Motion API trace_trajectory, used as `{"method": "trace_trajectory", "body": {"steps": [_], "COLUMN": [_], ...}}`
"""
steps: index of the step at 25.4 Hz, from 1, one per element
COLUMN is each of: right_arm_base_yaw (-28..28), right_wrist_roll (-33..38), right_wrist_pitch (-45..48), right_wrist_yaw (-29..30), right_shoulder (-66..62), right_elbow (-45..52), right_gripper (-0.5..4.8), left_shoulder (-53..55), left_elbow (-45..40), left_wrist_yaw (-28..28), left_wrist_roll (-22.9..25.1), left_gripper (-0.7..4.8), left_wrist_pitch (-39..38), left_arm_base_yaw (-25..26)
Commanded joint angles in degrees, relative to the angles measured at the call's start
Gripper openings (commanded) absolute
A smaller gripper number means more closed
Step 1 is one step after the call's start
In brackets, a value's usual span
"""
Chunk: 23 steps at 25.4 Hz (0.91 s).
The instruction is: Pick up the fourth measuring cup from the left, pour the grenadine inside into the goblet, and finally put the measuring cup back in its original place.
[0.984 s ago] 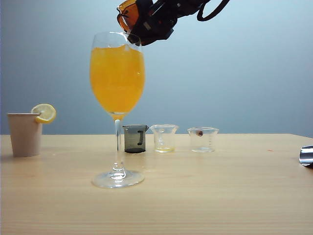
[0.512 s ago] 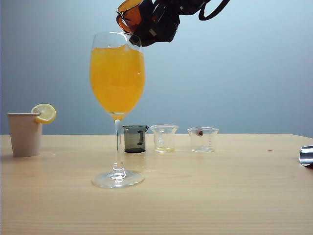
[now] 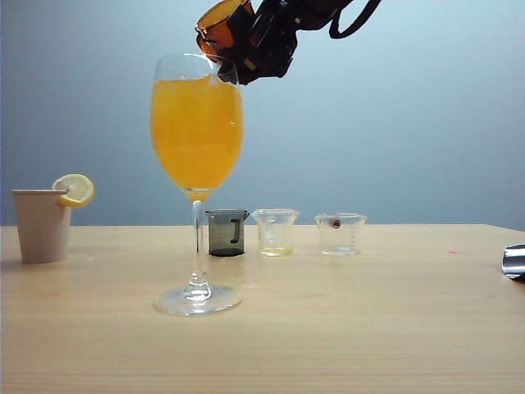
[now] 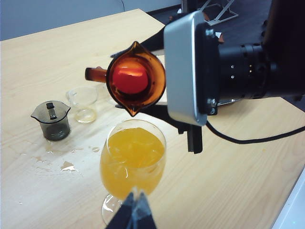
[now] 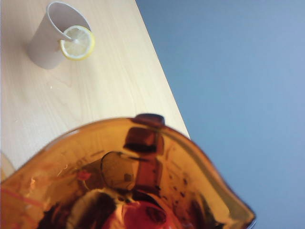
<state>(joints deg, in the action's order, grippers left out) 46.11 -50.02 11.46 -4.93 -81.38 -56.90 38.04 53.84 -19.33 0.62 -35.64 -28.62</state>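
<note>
1. Both grippers: right gripper (image 3: 246, 41) hangs high over the goblet (image 3: 197, 131), fingers clamped on the tipped fourth measuring cup (image 3: 217, 25); left gripper (image 4: 134, 213) sits near, fully shut on nothing.
2. Grey cup (image 3: 225, 232) and two clear cups (image 3: 275, 231) stand behind, paper cup (image 3: 41, 224) far left.

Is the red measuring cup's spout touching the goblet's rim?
Cannot tell: the measuring cup, in the right gripper, overlaps the goblet rim in both views.
</note>
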Motion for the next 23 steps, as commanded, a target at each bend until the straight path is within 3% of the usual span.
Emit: {"method": "trace_trajectory", "body": {"steps": [1,8,23], "right_arm_base_yaw": [0.15,0.74,1.49], "right_wrist_roll": [0.07,-0.02,-7.39], "right_wrist_pitch": [2.36,2.47,3.98], "right_wrist_yaw": [0.00,-0.11,-3.13], "right_shoulder": [0.11,-0.04,-0.76], "right_elbow": [-0.48,-0.48,-0.46], "right_gripper": [0.21,0.21,0.21], "left_shoulder": [-0.11,-0.11,-0.11], "left_elbow": [0.33,0.33,0.33], "left_wrist_yaw": [-0.24,-0.24,-0.24], "left_wrist_roll": [0.48,0.48,0.48], "left_gripper": [-0.06,-0.06,-0.06], "left_wrist_pitch": [0.46,0.46,-0.24], "left_arm_base_yaw": [0.00,0.00,0.00]}}
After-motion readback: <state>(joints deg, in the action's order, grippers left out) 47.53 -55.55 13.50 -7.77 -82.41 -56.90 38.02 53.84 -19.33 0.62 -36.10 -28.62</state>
